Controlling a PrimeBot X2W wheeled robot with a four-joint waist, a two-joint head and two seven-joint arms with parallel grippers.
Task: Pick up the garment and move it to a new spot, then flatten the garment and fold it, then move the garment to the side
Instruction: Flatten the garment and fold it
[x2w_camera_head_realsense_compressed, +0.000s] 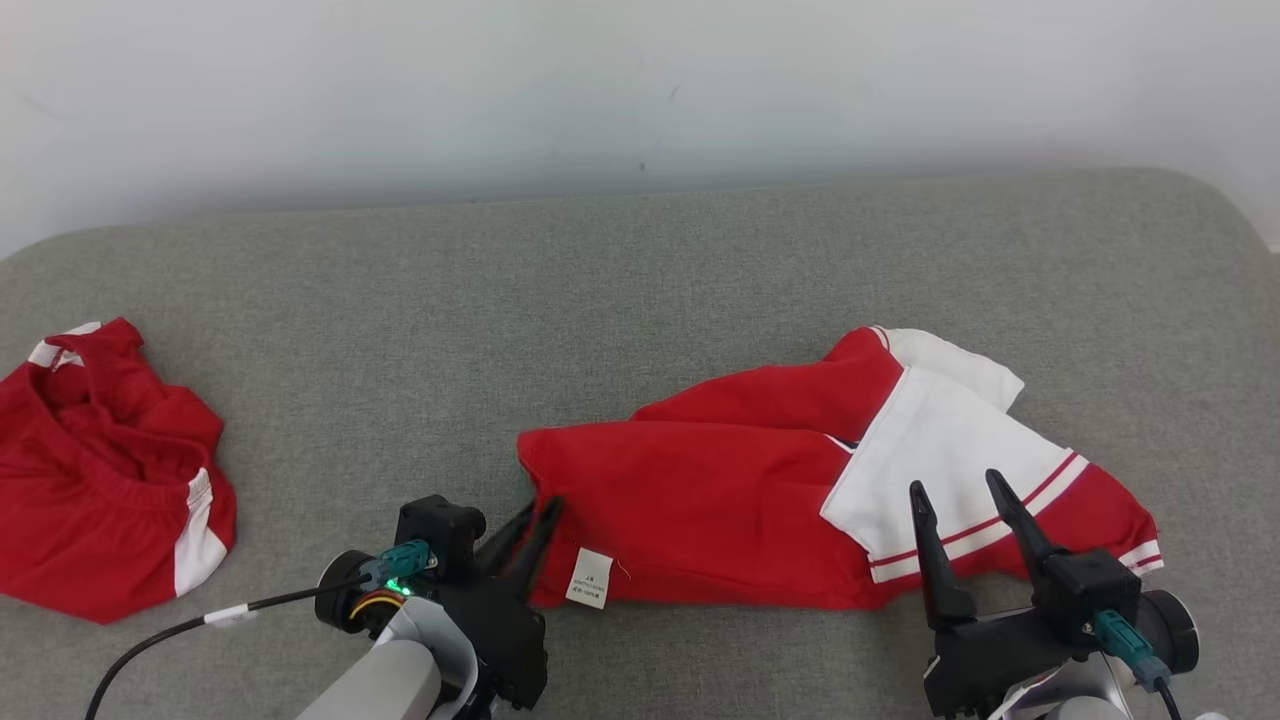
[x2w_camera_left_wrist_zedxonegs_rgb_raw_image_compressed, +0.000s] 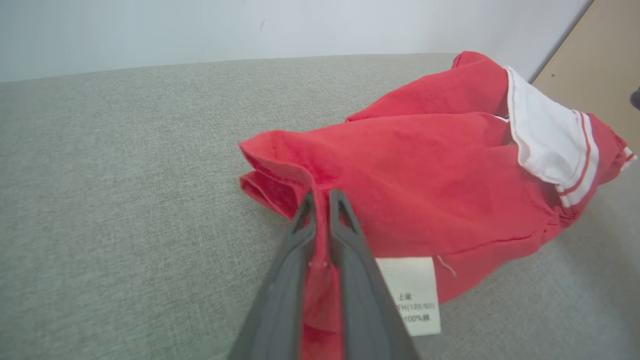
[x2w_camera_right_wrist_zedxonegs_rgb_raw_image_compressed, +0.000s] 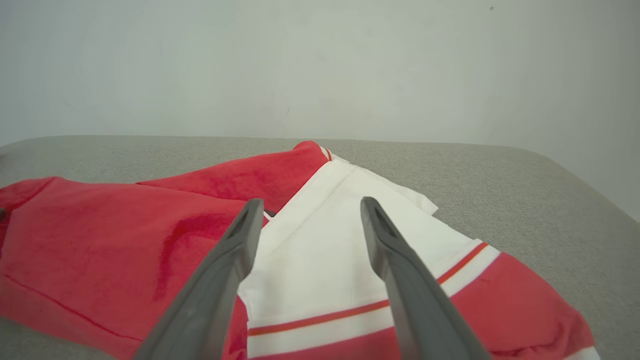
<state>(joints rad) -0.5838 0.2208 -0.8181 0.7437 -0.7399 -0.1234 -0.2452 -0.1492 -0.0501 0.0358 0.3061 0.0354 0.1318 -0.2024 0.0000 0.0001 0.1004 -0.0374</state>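
Garment (x2w_camera_head_realsense_compressed: 720, 500): red top with a white panel (x2w_camera_head_realsense_compressed: 940, 450) edged in red stripes; white care label (x2w_camera_head_realsense_compressed: 590, 578) at the near hem.
Pose: rumpled, loosely doubled over, lying low.
Position: right of centre on the grey surface (x2w_camera_head_realsense_compressed: 600, 300).
Left corner: pinched between the left gripper (x2w_camera_head_realsense_compressed: 542, 506) jaws.

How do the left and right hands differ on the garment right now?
The left hand is pinched shut on the garment at its red edge; the right hand is spread open, gripping nothing. The left hand sits at its left end; the right hand over its white panel. Both point up the head view.
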